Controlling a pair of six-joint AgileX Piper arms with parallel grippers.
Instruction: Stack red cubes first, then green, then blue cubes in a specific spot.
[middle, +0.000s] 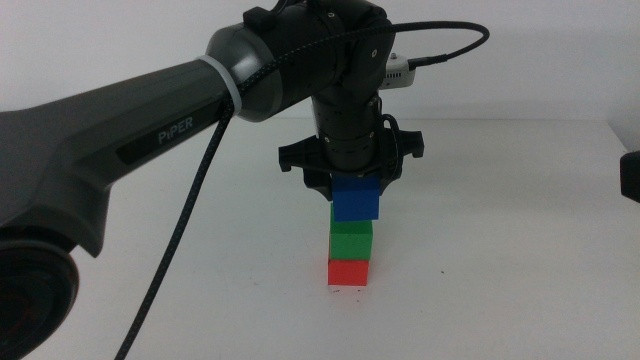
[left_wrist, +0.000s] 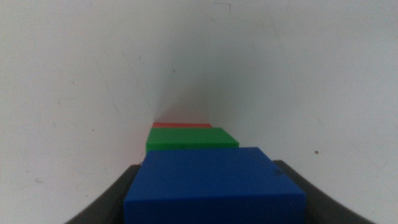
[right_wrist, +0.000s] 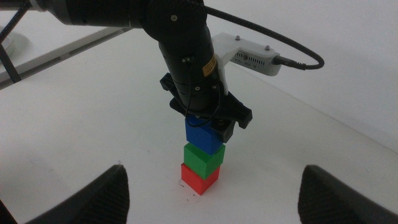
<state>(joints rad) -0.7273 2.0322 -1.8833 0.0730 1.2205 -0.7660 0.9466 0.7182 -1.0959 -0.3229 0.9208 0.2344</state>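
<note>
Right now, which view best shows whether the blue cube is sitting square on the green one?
The middle view: it shows the blue cube side-on over the green cube, offset slightly toward the picture's right. The right wrist view shows the same stack from higher and farther. The left wrist view shows mostly the blue cube, looking down from the left tool.

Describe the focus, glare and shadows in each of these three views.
Middle view: sharp, even light, only a faint shadow beside the red cube. Left wrist view: soft, the blue cube close up and blurred, a grey haze on the table. Right wrist view: stack crisp, the right gripper a dark blur at the edge, no glare.
</note>
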